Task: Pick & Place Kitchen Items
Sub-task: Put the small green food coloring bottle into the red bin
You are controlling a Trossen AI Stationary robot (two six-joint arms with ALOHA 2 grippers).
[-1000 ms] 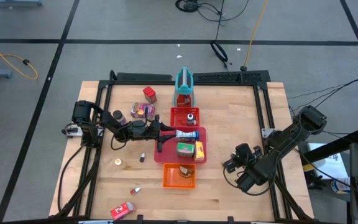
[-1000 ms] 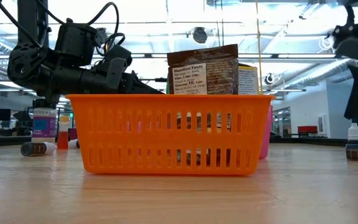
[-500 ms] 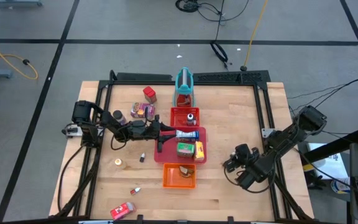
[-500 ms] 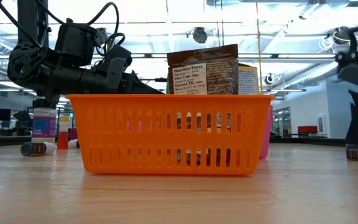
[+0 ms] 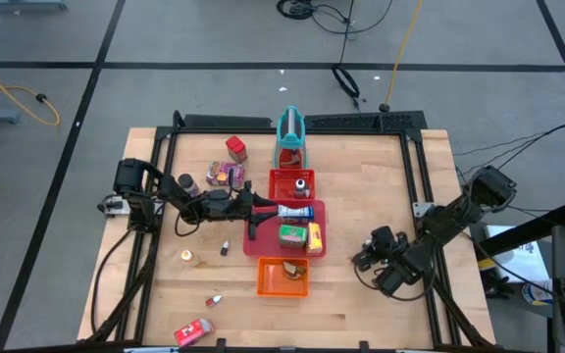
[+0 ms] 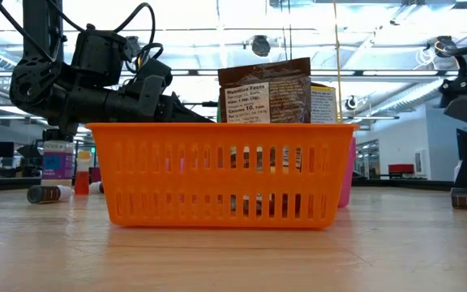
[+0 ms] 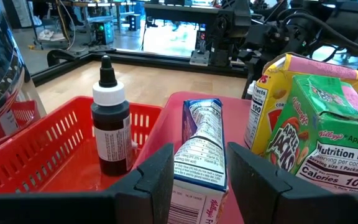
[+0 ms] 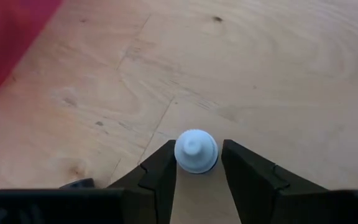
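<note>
**Two arms among small groceries on a wooden counter**

A blue-white box (image 7: 197, 155) lies in the red tray (image 5: 263, 240) at the counter's (image 5: 361, 304) middle; the left gripper (image 7: 197, 180) sits with its jaws narrowly apart, one on each side of the box's near end, and whether they press it I cannot tell; beside the box stand a green box (image 7: 328, 143) and a yellow box (image 7: 267, 118); a small dark bottle with a white collar (image 7: 112, 127) stands in the smaller red basket (image 5: 290, 186) just beyond; an orange basket (image 6: 221, 172) sits nearest the front edge, a brown packet (image 6: 266, 91) rising from inside it.

To the right of the trays, the right gripper (image 8: 196, 167) points down at the counter; a tiny bottle with a white cap (image 8: 196, 150) stands between its jaws, which are narrow around the cap; contact is unclear.

On the left half lie a pink-purple packet (image 5: 226, 175), a red box (image 5: 236, 148) and a dark purple can (image 5: 186, 183); another red box (image 5: 193, 332) rests near the front edge; a teal stand (image 5: 291, 132) stands at the back.
</note>
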